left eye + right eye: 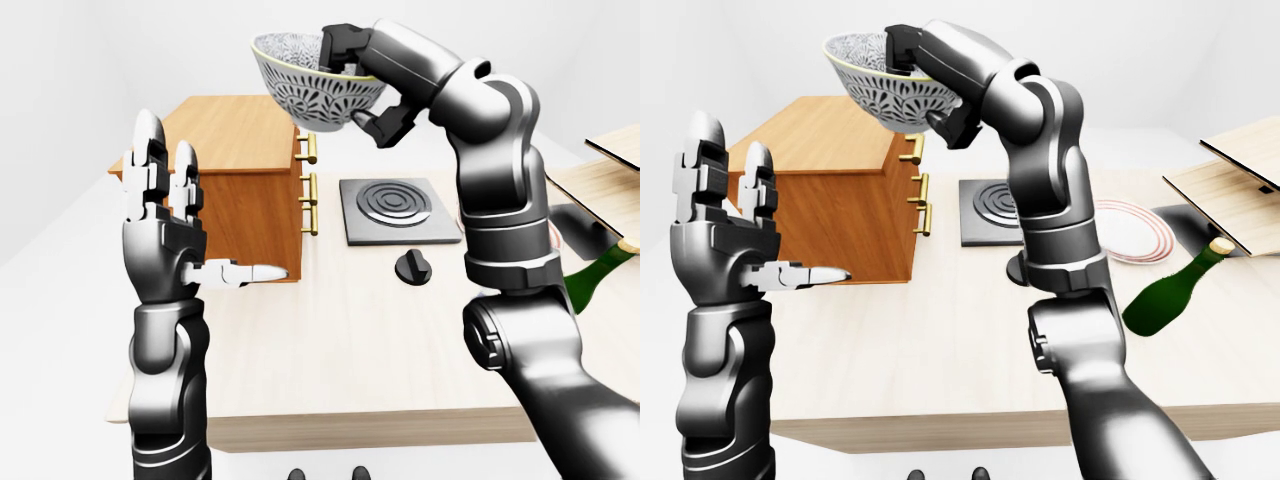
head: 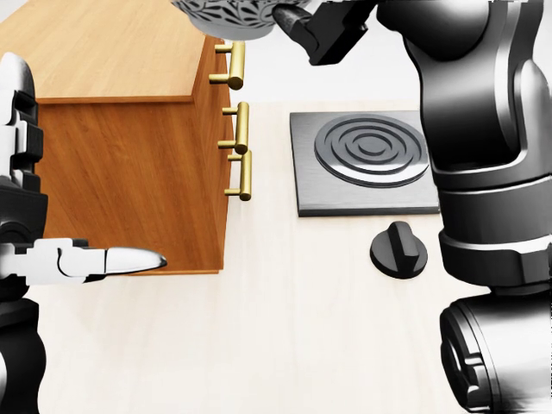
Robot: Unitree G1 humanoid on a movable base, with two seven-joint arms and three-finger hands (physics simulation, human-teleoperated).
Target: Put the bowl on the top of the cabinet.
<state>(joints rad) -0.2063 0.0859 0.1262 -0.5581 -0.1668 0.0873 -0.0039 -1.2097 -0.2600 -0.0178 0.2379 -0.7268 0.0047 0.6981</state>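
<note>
Patterned porcelain first: in the left-eye view the bowl (image 1: 315,82) hangs high in the air, over the right edge of the cabinet (image 1: 232,186), pinched at its rim by our right robot hand (image 1: 355,60), fingers inside and thumb beneath. It is above the cabinet top and not touching it. To do this step well, we judge that we should carry the bowl further left so its foot sits over bare wood rather than over the brass handles (image 1: 308,185), keep it level, lower until it rests, and only then let the fingers go. Our left robot hand (image 1: 170,225) stands spread and empty just beside the cabinet's near face; we should keep it clear of the drop.

From the head view little of the bowl shows, only its underside at the top edge. Beneath lie the pale wooden counter (image 2: 285,328), the hotplate (image 2: 369,159) right of the cabinet, and a black knob (image 2: 398,249) nearer to us.

Over in the right-eye view the room reads as plain white walls. On the right of the counter sit a red-rimmed plate (image 1: 1133,232) and a green bottle (image 1: 1168,294) lying tilted; wooden boards (image 1: 1230,180) lie at far right.
</note>
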